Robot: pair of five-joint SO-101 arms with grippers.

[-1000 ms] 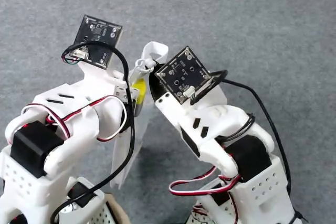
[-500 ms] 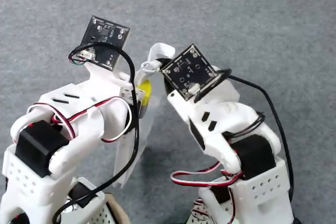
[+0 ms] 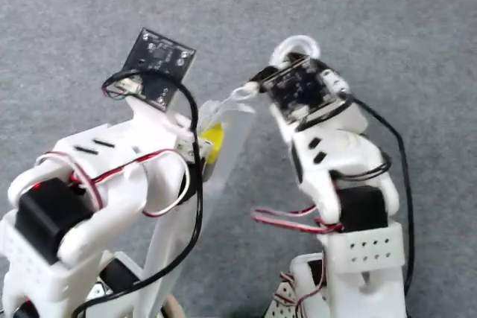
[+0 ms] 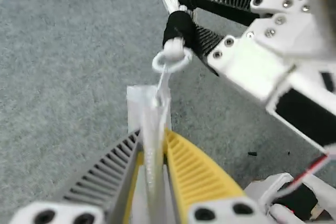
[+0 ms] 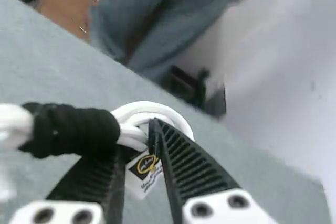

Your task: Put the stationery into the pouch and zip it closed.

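Pouch stands edge-up between your two arms, near the middle of the grey table. It is a clear, pale sleeve running from its far top corner back toward the near edge. Your left gripper has it pinched. The grey and yellow fingers are pressed almost flat on the pouch's upper seam, with only the thin plastic between them.

From the pouch's far corner a white ring leads to the zip pull cord. The cord is wrapped in black and ends in a white loop. Your right gripper sits just right of the pouch and a little farther out. Its black fingers are nearly closed on that cord, and the loop stands out past their tips. A small printed tag lies between those fingers.

You cannot tell from these views whether the pouch's lower edge touches the table.
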